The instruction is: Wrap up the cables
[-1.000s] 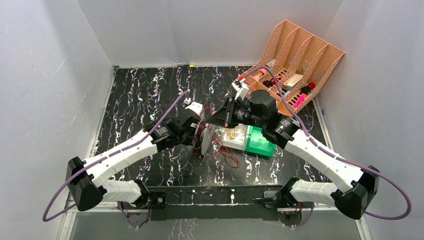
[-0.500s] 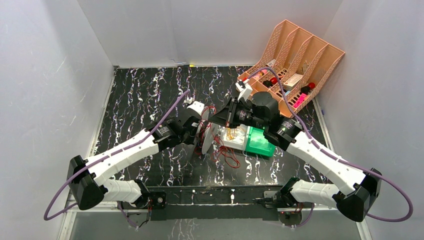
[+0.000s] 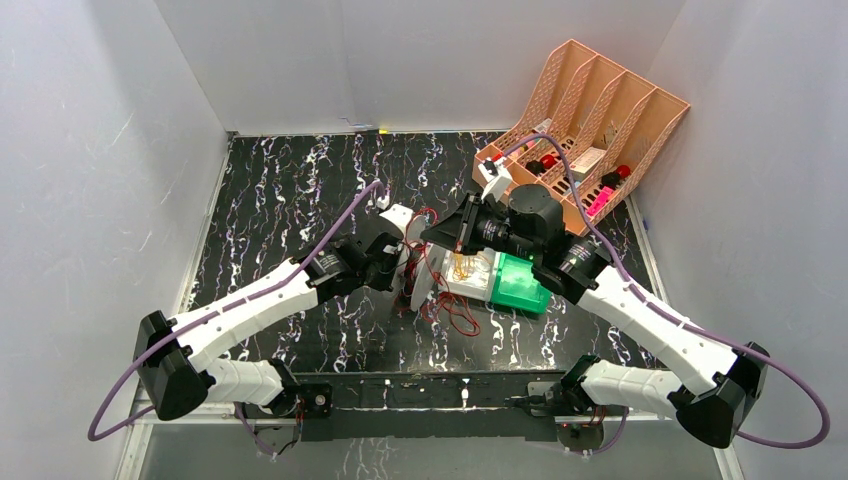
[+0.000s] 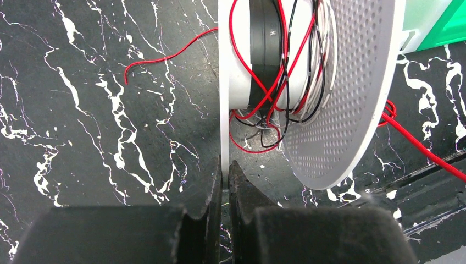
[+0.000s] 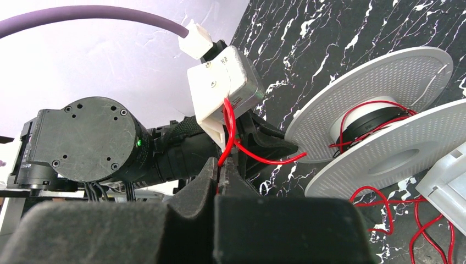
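Observation:
A white spool [image 3: 420, 280] with perforated flanges stands on edge on the black marble table [image 3: 290, 190]. In the left wrist view red, black and white wires are wound loosely round its hub [image 4: 264, 55]. My left gripper [image 3: 402, 268] is shut on the thin rim of the spool's near flange [image 4: 224, 110], its jaws [image 4: 225, 164] pinching it edge-on. My right gripper [image 3: 440, 238] hovers just above the spool, shut on a red cable [image 5: 228, 126] that loops down to the spool [image 5: 384, 71]. More red cable [image 3: 458, 315] lies loose on the table in front of the spool.
A green-and-white box [image 3: 515, 285] sits right beside the spool, under my right arm. A peach slotted organiser [image 3: 590, 110] with small items stands at the back right. White walls close in on the left, right and back.
My right gripper has drifted a little right and toward the back with the red cable. My left gripper has shifted slightly with the spool, which now stands a bit more to the right.

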